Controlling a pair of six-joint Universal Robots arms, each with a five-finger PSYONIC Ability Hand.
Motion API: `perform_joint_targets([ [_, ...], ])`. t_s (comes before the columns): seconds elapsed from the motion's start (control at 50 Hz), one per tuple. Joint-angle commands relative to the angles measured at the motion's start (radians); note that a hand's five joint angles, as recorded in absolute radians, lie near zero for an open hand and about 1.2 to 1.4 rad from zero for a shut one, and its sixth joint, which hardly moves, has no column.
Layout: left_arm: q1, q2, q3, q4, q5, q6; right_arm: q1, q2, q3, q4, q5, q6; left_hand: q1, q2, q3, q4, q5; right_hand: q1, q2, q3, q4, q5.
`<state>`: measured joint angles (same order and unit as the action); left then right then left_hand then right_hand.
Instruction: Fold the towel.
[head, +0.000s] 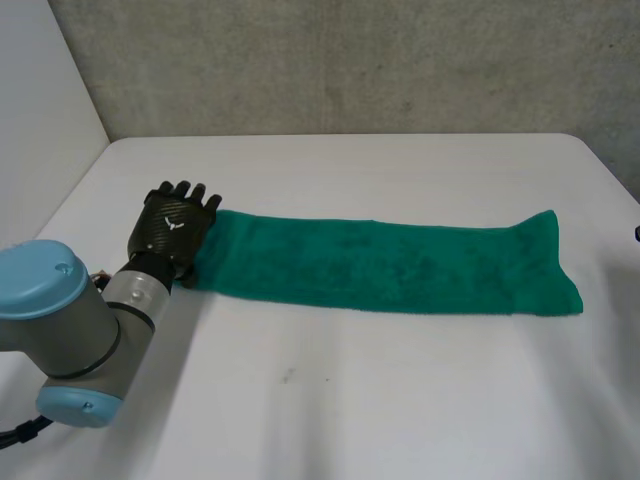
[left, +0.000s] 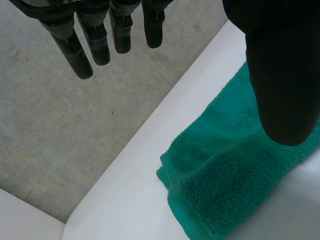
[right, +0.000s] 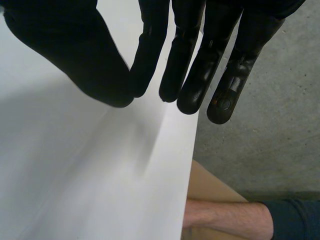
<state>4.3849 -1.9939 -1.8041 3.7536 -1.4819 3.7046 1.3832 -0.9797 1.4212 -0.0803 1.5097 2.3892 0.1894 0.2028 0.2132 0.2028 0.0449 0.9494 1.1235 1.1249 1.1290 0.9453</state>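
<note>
A green towel (head: 390, 265) lies as a long, narrow strip across the white table (head: 350, 400), running from left to right. My left hand (head: 175, 225) hovers over the strip's left end, palm down. In the left wrist view its fingers (left: 95, 40) are straight and spread away from the thumb (left: 282, 75), with the towel's end (left: 220, 175) below the thumb and nothing held. My right hand (right: 100, 60) hangs above bare table (right: 75, 175) near the table's edge. Its fingers are drawn in, the thumb touches the first fingertip, and it holds nothing.
A grey concrete wall (head: 350, 60) stands behind the table. Past the table edge by my right hand there is concrete floor (right: 260, 145), and a person's forearm (right: 225, 220) in a dark blue sleeve rests on something tan.
</note>
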Motion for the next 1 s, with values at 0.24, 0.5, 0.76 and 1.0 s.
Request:
perform_joint_targets([
  [0.24,-0.002,0.007,-0.023,-0.001,-0.002,-0.003,0.013,-0.169,0.257,-0.041,-0.476,0.272,-0.015,-0.028,-0.039,-0.028,-0.045,-0.351,-0.525,-0.526,-0.53,-0.521],
  [0.5,0.001,0.007,-0.023,0.0,0.0,-0.011,0.016,-0.004,0.185,-0.044,-0.349,0.199,-0.015,-0.028,-0.039,-0.028,-0.045,-0.301,-0.475,-0.476,-0.48,-0.471],
  [0.76,-0.002,0.007,-0.024,-0.001,0.0,-0.011,0.003,0.015,0.114,-0.148,-0.137,0.18,-0.015,-0.028,-0.039,-0.028,-0.045,0.447,0.273,0.271,0.267,0.276],
  [1.0,-0.001,0.012,-0.026,-0.002,-0.002,-0.011,0.051,-0.016,-0.054,-0.15,0.023,-0.117,-0.015,-0.028,-0.039,-0.028,-0.045,0.447,0.273,0.271,0.267,0.276],
])
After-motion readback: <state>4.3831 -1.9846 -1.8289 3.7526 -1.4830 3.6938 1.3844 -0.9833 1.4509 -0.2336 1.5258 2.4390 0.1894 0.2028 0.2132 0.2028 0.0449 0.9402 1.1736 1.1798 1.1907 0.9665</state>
